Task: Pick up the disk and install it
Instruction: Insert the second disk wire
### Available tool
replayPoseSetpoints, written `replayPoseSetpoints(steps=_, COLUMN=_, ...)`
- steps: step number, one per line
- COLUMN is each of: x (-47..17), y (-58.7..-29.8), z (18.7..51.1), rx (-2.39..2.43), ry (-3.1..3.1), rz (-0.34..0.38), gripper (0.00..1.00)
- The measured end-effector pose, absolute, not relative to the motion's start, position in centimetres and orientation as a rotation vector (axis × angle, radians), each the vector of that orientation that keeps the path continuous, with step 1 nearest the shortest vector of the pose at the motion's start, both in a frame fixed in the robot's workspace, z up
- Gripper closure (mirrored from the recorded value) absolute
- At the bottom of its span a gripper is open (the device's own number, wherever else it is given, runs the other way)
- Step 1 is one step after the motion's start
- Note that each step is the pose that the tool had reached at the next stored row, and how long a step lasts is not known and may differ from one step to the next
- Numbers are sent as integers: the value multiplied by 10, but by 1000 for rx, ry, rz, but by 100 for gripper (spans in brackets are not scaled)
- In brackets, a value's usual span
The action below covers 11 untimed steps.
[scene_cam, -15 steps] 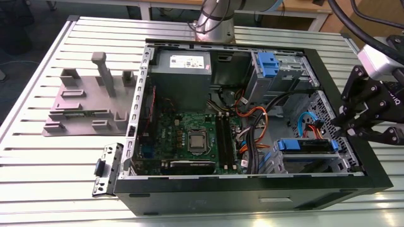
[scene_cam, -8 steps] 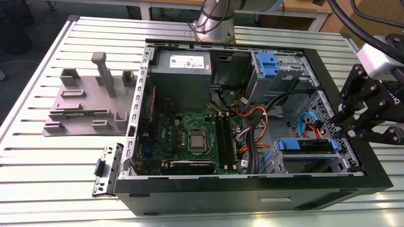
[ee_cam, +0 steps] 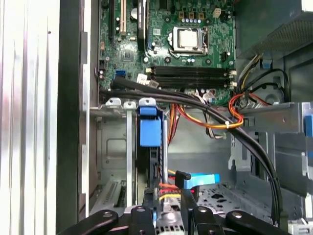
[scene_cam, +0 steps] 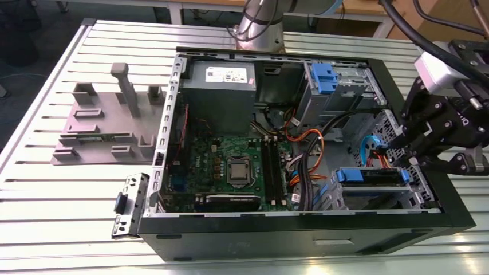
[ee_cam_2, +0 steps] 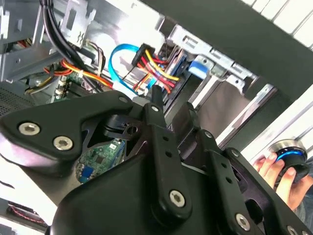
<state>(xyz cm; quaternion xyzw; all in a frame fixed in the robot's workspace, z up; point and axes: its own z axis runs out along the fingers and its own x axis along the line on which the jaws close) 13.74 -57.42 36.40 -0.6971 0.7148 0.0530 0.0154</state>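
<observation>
The disk (scene_cam: 370, 176), its blue bracket uppermost, sits in the drive bay at the near right corner of the open computer case (scene_cam: 298, 226). In the first wrist view the disk (ee_cam: 150, 128) stands edge-on in the metal cage, with red and yellow cables at its near end. My gripper (scene_cam: 393, 150) hangs just above the disk's cable end, at the exterior view's right. In the second wrist view my gripper (ee_cam_2: 172, 110) points toward the blue bracket (ee_cam_2: 198, 67) and the cable plugs.
Orange, black and blue cables (scene_cam: 321, 143) cross the case beside the bay. A second blue-bracketed bay (scene_cam: 324, 77) is at the back. A grey plastic stand (scene_cam: 107, 123) with upright posts stands left of the case. A person's hand (ee_cam_2: 279, 171) holds a blue-and-black knob nearby.
</observation>
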Motion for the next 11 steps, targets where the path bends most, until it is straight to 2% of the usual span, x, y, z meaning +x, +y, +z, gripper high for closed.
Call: replayPoseSetpoints(steps=11, x=137, y=-561, z=364, rx=-2169, ry=2224, rz=165, gripper=64)
